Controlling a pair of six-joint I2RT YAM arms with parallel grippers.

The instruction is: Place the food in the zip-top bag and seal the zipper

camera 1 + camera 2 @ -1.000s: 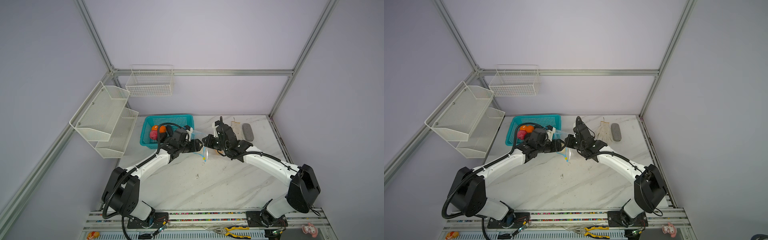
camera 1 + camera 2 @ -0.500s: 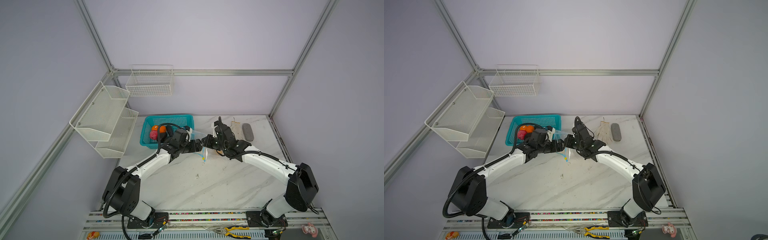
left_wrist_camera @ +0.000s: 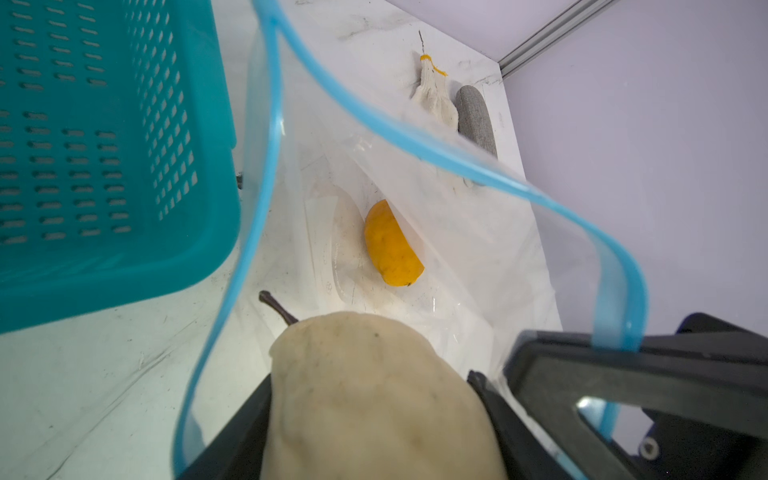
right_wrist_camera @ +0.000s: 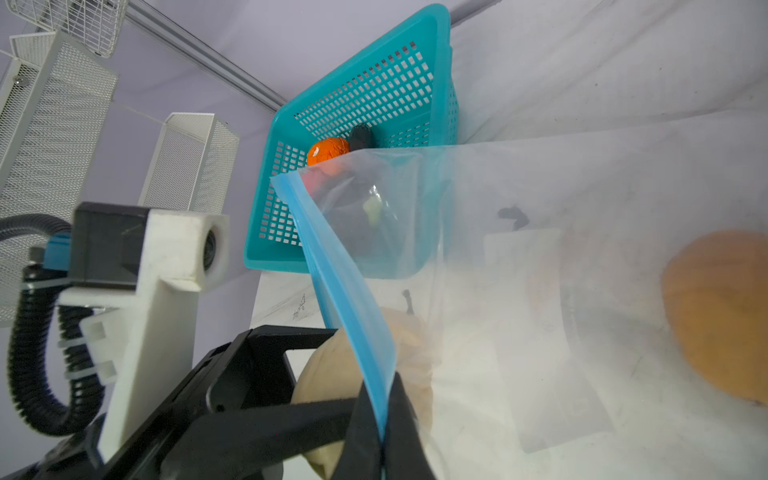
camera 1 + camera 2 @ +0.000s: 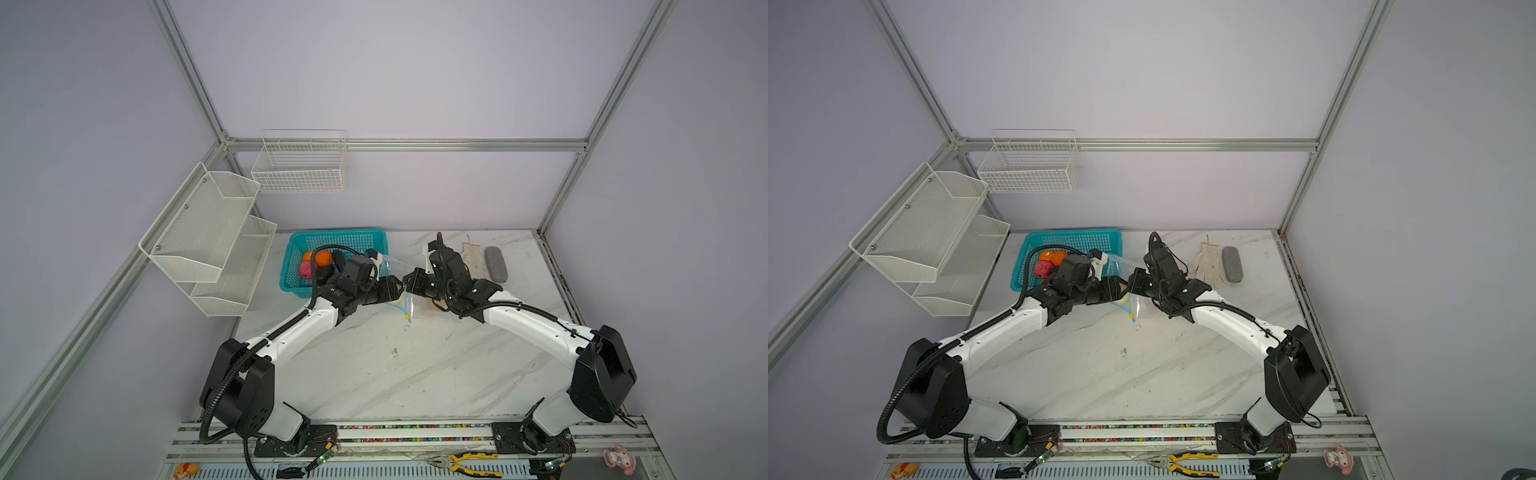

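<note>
Cream pear (image 3: pixel 374 395) — gripped by left end effector (image 5: pixel 393 289) at bag (image 3: pixel 457 249) mouth; pinched zipper (image 4: pixel 345 291) tight with right end effector (image 4: pixel 384 436). Mid-loading — likely needed deeper push, then release.

light: even, soft | shadows: faint | wrist views: near cream fruit (image 3: pixel 374 395) blurred

The zip-top bag (image 3: pixel 478 232) gaped wide before my cream pear (image 3: pixel 365 395); the teal basket (image 3: pixel 124 270) crowded its left side, and my right gripper (image 4: pixel 380 415) pinched the zipper (image 3: pixel 415 145) opposite.
</note>
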